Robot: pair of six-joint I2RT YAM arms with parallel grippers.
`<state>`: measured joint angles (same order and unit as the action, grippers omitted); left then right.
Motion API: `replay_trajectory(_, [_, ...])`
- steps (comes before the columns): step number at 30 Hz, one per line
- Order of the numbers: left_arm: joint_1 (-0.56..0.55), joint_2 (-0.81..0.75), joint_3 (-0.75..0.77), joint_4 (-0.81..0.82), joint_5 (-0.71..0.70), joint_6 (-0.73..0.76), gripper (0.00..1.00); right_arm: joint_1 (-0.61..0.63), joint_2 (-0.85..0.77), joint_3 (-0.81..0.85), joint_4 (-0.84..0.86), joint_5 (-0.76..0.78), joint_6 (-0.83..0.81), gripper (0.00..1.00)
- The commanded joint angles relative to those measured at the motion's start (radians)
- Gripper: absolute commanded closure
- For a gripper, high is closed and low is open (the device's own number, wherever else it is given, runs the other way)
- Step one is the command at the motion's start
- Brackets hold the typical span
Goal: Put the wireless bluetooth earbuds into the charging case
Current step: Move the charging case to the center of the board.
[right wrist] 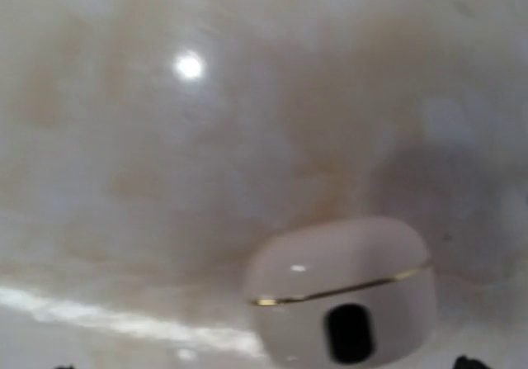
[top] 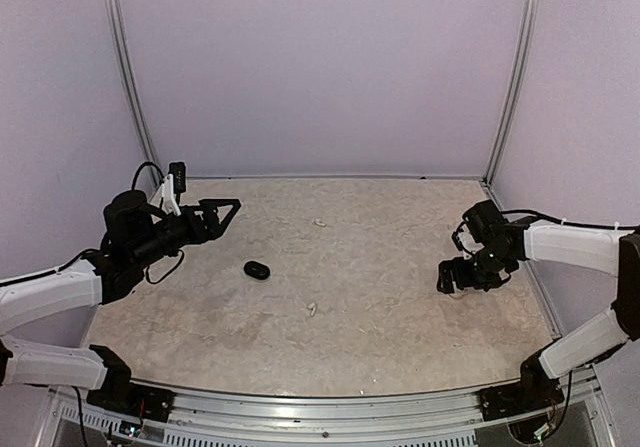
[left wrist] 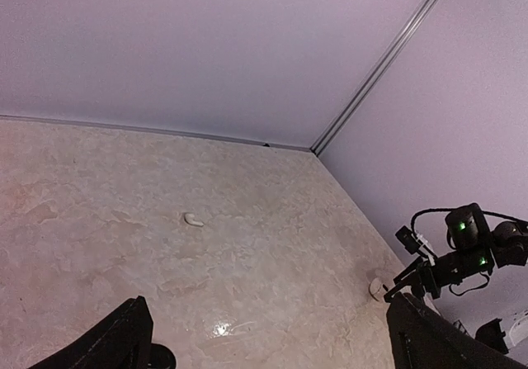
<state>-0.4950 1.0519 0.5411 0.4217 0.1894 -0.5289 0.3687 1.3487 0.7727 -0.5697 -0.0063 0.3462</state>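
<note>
Resting on beige marbled table (top: pixel 380 347): white rounded plastic charging case (right wrist: pixel 342 303) beside right gripper (top: pixel 455 279); two white plastic earbuds (top: pixel 320 224) (top: pixel 312 309), well apart. Left gripper (top: pixel 225 217), right gripper: released, empty.

Robot lab booth: plain lilac walls (top: pixel 320 67), metal corner rails (top: pixel 125 67), marbled counter (top: pixel 380 267), two robot arms (top: pixel 60 292) at the frame's lower corners.

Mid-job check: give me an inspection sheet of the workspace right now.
Surface: beige marbled table, some glare.
Job's things: far white earbud and near white earbud loose; white case closed.
Clutter: black oval item, too small to identify.
Grippers: left gripper open, raised; right gripper open, low by the white case.
Cables: black cable looping at left wrist.
Surroundings: lilac walls, metal corner post.
</note>
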Motion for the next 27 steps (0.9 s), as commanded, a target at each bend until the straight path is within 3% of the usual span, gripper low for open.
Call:
replay_trajectory(1, [-0.003, -0.012, 0.003, 0.034, 0.021, 0.024, 0.01, -0.036, 0.055, 0.020, -0.026, 0.036, 0.008, 0.00])
replay_trajectory(12, [0.004, 0.011, 0.002, 0.049, 0.045, 0.024, 0.01, -0.078, 0.191, 0.039, 0.044, -0.055, -0.064, 0.02])
replay_trajectory(19, [0.008, 0.002, -0.001, 0.041, 0.041, 0.025, 0.01, -0.076, 0.230, 0.085, 0.036, -0.159, -0.105, 0.19])
replay_trajectory(27, [0.009, 0.015, 0.006, 0.045, 0.048, 0.021, 0.01, -0.051, 0.245, 0.077, 0.022, -0.165, -0.109, 0.25])
